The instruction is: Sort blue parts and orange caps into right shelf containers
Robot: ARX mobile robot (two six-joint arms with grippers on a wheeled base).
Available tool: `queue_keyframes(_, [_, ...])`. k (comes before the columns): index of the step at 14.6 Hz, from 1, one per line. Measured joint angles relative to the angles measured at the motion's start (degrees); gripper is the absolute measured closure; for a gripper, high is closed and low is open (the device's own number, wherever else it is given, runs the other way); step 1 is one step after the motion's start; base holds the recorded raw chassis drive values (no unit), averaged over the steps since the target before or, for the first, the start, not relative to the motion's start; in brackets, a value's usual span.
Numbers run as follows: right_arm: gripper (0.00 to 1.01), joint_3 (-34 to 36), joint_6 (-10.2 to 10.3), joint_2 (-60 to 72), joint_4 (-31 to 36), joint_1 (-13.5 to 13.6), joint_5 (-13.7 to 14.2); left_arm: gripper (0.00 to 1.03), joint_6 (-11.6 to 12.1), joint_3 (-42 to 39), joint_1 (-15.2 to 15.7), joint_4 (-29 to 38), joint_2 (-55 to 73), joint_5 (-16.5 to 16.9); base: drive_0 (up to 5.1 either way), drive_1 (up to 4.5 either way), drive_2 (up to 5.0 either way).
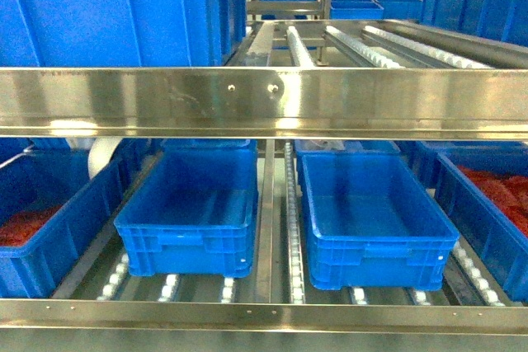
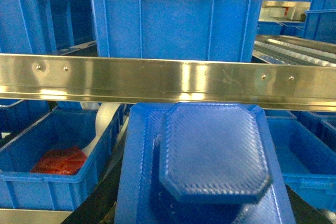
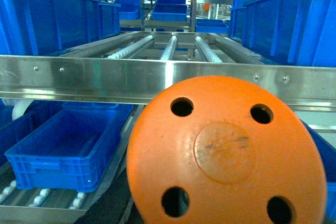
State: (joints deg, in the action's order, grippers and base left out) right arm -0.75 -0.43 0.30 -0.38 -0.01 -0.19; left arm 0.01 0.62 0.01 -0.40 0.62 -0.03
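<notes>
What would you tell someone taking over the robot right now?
Left arm: a blue part fills its wrist view, probably held; the jaws are hidden.
Right arm: an orange cap does likewise; jaws hidden.
Shelf: the left middle crate and right middle crate look empty. The outer left crate and outer right crate hold red pieces.
Done: both pieces seemingly picked up.
Left: drop each into its crate.

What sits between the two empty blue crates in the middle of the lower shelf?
In the head view, a steel divider rail and a roller track run between the left crate and the right crate; nothing else.
</notes>
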Motion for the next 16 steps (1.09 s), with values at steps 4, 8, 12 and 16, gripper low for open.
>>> queue_keyframes(4, [0.56,0.00,0.00,0.00,0.15,0.00,0.00,0.60,0.02,0.00,0.00,0.15,0.00,0.00,0.0,0.00,0.0])
queue_keyframes(8, [0.56,0.00,0.00,-0.02,0.04,0.00,0.17,0.60,0.00,0.00,0.00,0.13,0.00,0.00,0.0,0.00,0.0])
queue_keyframes(12, [0.56,0.00,0.00,-0.02,0.04,0.00,0.13,0.60,0.00,0.00,0.00,0.02,0.00,0.02,0.0,0.00,0.0])
queue_keyframes(16, [0.56,0.00,0.22,0.00,0.00,0.00,0.15,0.60,0.00,0.00,0.00,-0.02,0.00,0.00,0.0,0.00,0.0])
